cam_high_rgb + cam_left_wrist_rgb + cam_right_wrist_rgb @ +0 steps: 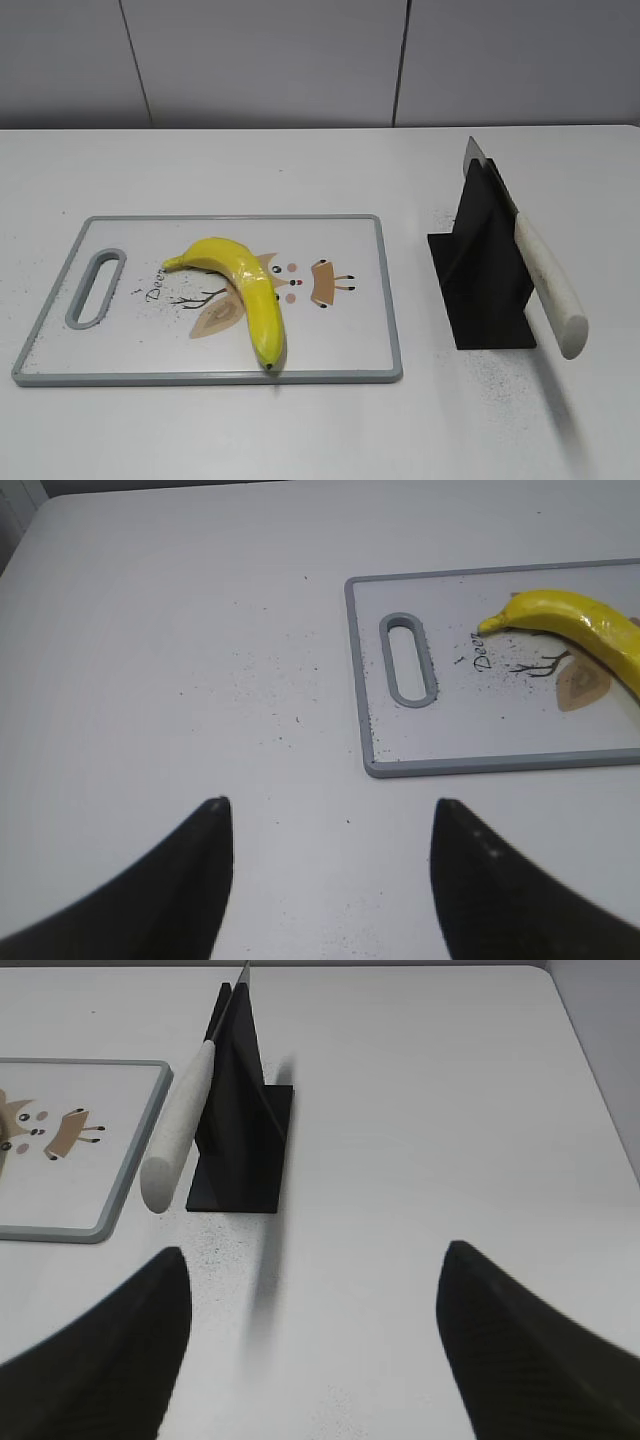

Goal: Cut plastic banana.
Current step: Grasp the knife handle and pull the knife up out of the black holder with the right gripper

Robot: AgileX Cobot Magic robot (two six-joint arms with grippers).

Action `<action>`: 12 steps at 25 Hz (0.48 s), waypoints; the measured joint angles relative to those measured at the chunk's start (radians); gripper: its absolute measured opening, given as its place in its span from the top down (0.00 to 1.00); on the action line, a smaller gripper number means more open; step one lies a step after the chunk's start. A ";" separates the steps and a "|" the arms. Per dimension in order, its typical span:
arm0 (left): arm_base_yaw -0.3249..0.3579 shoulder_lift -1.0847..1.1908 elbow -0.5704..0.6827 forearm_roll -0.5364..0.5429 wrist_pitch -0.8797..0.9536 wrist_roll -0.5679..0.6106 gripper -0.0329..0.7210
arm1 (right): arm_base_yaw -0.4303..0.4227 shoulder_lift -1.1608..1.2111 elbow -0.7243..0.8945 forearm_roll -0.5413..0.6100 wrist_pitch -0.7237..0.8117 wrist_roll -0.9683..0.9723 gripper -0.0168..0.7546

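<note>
Both tools, left tool [330,825] and right tool [312,1278], hang spread and empty, so the right must first grasp the knife [545,282] near the counter's right edge before cutting the banana [245,290].

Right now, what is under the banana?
The banana lies on the cutting board, across its printed deer drawing. Part of the drawing is covered by the fruit, so that part cannot be seen.

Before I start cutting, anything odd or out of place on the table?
Only dark specks scattered on the table, around the cutting board and knife stand. The banana is whole; the knife rests in the stand.
</note>
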 joint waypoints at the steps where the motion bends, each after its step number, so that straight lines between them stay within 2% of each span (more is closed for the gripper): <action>1: 0.000 0.000 0.000 0.000 0.000 0.000 0.18 | 0.000 0.000 0.000 0.000 0.000 0.000 0.23; 12: 0.000 0.000 0.000 0.000 0.000 0.000 0.18 | 0.000 0.000 0.001 0.011 0.000 0.003 0.24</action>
